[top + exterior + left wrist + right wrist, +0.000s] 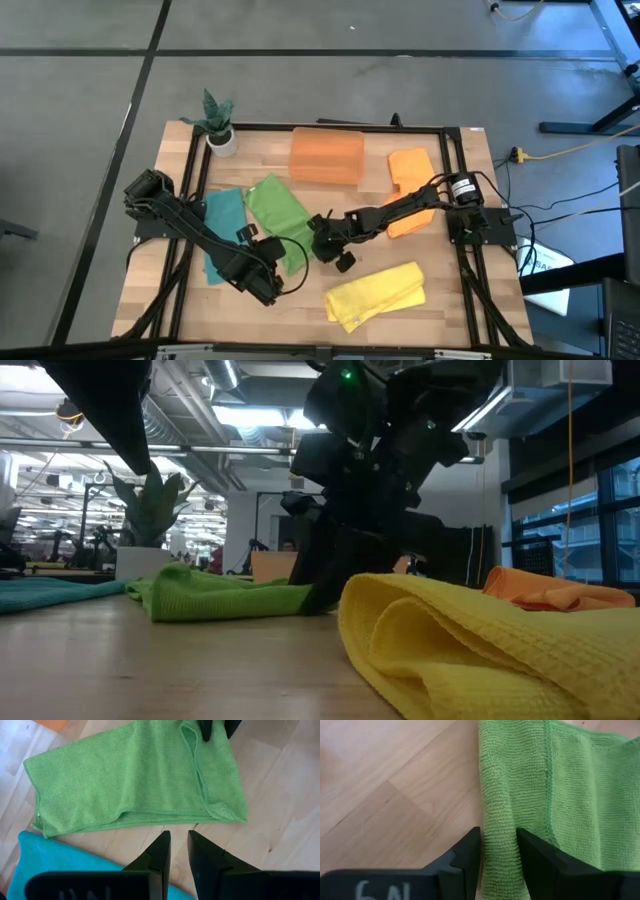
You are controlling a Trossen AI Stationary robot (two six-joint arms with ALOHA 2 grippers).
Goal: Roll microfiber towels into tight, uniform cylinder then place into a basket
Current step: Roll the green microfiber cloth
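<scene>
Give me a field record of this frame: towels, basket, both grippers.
green towel: flat, mid-table, one edge folded over
teal towel: flat, beside the green one
yellow towel: bunched, near front edge
orange towel: under right arm
basket: at the back, empty
right gripper: closing on green towel's edge
left gripper: empty, narrow gap, above green towel's edge

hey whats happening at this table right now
Two robot arms are working on a green towel lying flat on the wooden table. The right end effector is closing on a fold at the towel's edge. The left end effector hangs just off the towel's near edge, holding nothing. Teal, yellow and orange towels lie unrolled, and nothing rolled shows in the orange basket.
</scene>
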